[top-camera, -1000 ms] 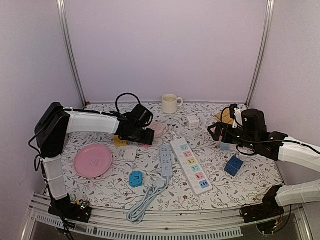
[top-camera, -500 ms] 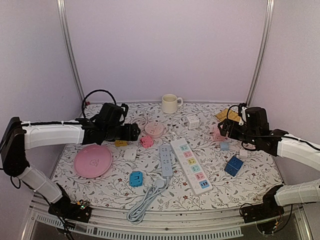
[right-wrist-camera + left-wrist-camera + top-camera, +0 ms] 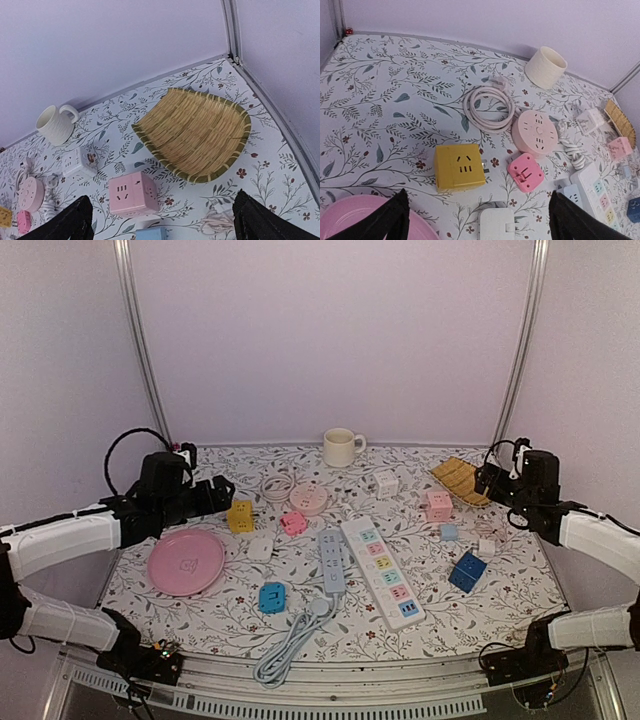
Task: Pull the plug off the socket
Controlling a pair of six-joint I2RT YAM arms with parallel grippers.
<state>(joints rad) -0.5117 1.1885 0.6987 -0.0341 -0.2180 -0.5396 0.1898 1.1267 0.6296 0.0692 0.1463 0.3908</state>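
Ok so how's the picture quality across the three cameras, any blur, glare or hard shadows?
Top view: soft, even light, faint shadows, no glare, everything sharp. Left wrist view: the yellow cube is crisp, and the left fingers are only dark, soft-edged shapes in the bottom corners. Right wrist view: the basket weave is crisp, the right fingers are equally dark, and the scene sits tilted.

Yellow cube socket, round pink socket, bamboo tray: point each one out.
Yellow cube socket (image 3: 459, 167): left wrist view, top face.
Round pink socket (image 3: 534, 131): left wrist view, centre of top.
Bamboo tray (image 3: 195, 132): right wrist view, bare woven floor.
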